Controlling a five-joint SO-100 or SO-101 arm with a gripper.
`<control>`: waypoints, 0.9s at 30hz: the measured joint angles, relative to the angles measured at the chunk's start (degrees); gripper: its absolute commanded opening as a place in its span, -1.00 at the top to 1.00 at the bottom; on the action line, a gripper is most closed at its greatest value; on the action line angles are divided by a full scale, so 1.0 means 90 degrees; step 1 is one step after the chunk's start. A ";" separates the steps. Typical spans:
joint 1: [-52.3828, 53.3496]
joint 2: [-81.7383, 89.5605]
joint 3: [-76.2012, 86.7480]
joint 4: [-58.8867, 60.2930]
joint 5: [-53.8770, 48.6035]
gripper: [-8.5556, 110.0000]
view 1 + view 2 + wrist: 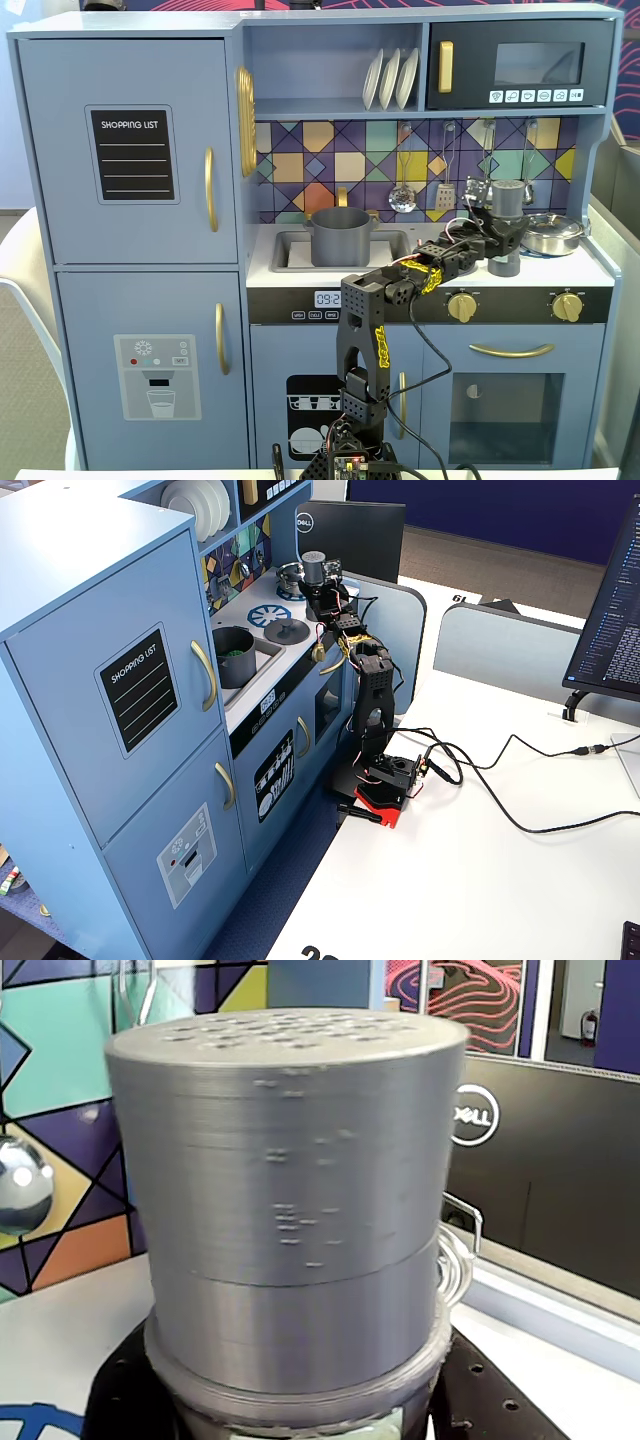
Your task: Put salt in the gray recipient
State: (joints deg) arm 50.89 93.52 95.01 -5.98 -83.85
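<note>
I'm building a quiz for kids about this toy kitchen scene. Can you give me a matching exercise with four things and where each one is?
Things:
1. salt
2. gray recipient
3. steel pan
4. white plates

Places:
A. on the upper shelf, beside the microwave
B. in the sink
C. in the gripper, standing on the stovetop
D. on the counter, at the far right in a fixed view

Pairs: 1-C, 2-B, 3-D, 4-A

Toy kitchen counter (560,268): gray pot (340,236) in sink, steel pan (553,233), flat lid (286,630) on hob
</note>
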 measured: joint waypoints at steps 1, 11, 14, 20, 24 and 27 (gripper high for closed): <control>0.0020 0.0000 0.0000 -0.0010 0.0078 -0.08; 0.0264 0.1123 0.0986 0.0801 0.0049 0.30; 0.0322 0.2471 0.1455 0.2178 -0.0254 0.76; -0.1377 0.5615 0.2119 0.6680 -0.1377 0.82; -0.3232 0.7402 0.3750 0.7822 -0.1221 0.85; -0.4258 0.8008 0.5264 0.7871 -0.0957 0.85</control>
State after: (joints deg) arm 12.57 165.59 142.38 64.86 -92.46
